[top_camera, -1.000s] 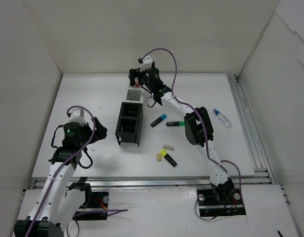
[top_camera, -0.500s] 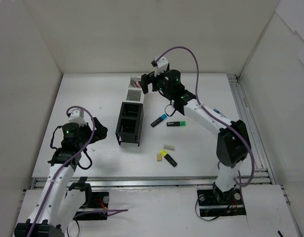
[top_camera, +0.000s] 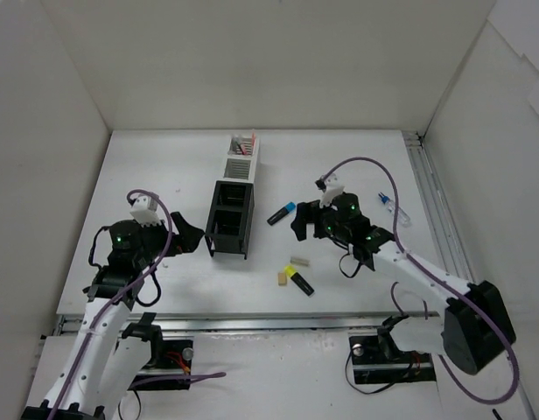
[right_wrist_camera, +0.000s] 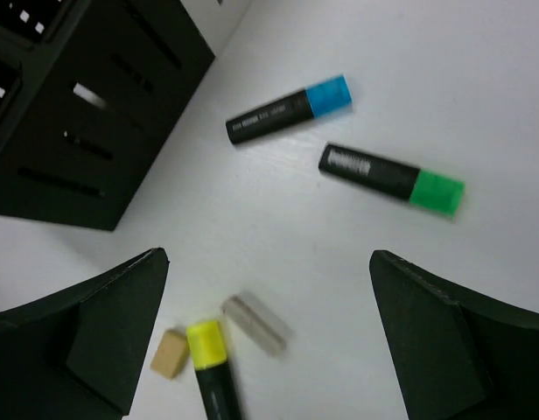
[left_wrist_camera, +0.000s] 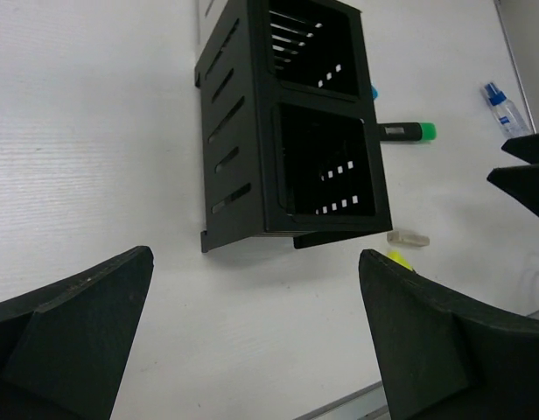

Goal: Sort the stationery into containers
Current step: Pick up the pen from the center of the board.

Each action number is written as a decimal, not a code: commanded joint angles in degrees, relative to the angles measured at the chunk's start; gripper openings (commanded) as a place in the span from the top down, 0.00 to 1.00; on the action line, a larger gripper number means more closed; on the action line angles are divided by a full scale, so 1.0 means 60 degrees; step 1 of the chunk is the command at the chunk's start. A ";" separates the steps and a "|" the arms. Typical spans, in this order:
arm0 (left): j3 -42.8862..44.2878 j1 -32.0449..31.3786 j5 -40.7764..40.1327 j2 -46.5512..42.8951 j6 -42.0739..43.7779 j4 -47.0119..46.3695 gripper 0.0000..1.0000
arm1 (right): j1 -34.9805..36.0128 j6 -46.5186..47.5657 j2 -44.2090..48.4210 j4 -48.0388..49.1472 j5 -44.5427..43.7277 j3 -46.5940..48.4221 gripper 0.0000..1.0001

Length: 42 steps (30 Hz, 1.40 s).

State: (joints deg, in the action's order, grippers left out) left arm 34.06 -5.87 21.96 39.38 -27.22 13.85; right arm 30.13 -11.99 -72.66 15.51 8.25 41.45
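Note:
The containers stand in a row: two black boxes point(top_camera: 227, 219) nearer, two white ones point(top_camera: 241, 157) behind, with red pens point(top_camera: 243, 140) in the far white one. My right gripper point(top_camera: 303, 223) is open and empty, low over the loose stationery. In the right wrist view point(right_wrist_camera: 269, 258) it looks down on a blue-capped highlighter point(right_wrist_camera: 290, 108), a green-capped one point(right_wrist_camera: 392, 178), a yellow-capped one point(right_wrist_camera: 213, 367), a pale eraser point(right_wrist_camera: 256, 322) and a beige eraser point(right_wrist_camera: 171, 353). My left gripper point(top_camera: 189, 236) is open and empty, left of the black boxes point(left_wrist_camera: 291, 131).
A small bottle with a blue cap point(top_camera: 394, 208) lies to the right near the metal rail point(top_camera: 436, 227). White walls enclose the table on three sides. The black boxes lie between the two grippers.
My right arm has swung from over the far white compartments back and down to above the highlighters and erasers. My left gripper has shifted slightly toward the black boxes.

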 commanded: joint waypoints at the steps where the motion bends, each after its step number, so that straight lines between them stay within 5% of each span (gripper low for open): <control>1: 0.0461 -0.0164 0.0662 -0.0117 0.0172 -0.0667 0.01 | 0.0236 -0.0798 0.2098 -0.1027 -0.0961 -0.0622 0.02; 12: 0.2142 -0.2228 0.0327 0.0892 0.1518 -0.0213 0.00 | 0.0443 -0.2059 0.4493 -0.2947 -0.2796 -0.1738 0.02; 19: 0.4792 -0.4555 -0.0041 0.4429 0.3860 0.0210 0.01 | 0.0033 -0.2733 0.4741 -0.4077 -0.3643 -0.1269 0.02; 22: 0.7189 -0.5070 0.0396 0.6450 0.5471 0.0896 0.01 | -0.0085 -0.2646 0.5150 -0.4649 -0.3850 -0.1094 0.02; 26: 0.9289 -0.5072 0.0910 0.8682 0.6965 0.1602 0.00 | -0.0231 -0.2616 0.5927 -0.5045 -0.4070 -0.1210 0.02; 34: 1.4309 -0.5160 0.0677 1.3512 0.7394 0.3840 0.01 | -0.0407 -0.2558 0.6500 -0.5587 -0.4188 -0.1080 0.02; 38: 1.5372 -0.5072 0.0340 1.4822 0.7350 0.4283 0.02 | -0.0480 -0.2528 0.6559 -0.5866 -0.4115 -0.1078 0.02; 42: 1.4730 -0.5072 0.0106 1.4898 0.7408 0.3876 0.02 | -0.0510 -0.2528 0.6617 -0.6027 -0.4114 -0.1181 0.02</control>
State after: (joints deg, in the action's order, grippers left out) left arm 121.82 -36.47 23.77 133.03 15.49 37.04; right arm 27.46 -26.98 -32.97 -20.95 -14.76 32.40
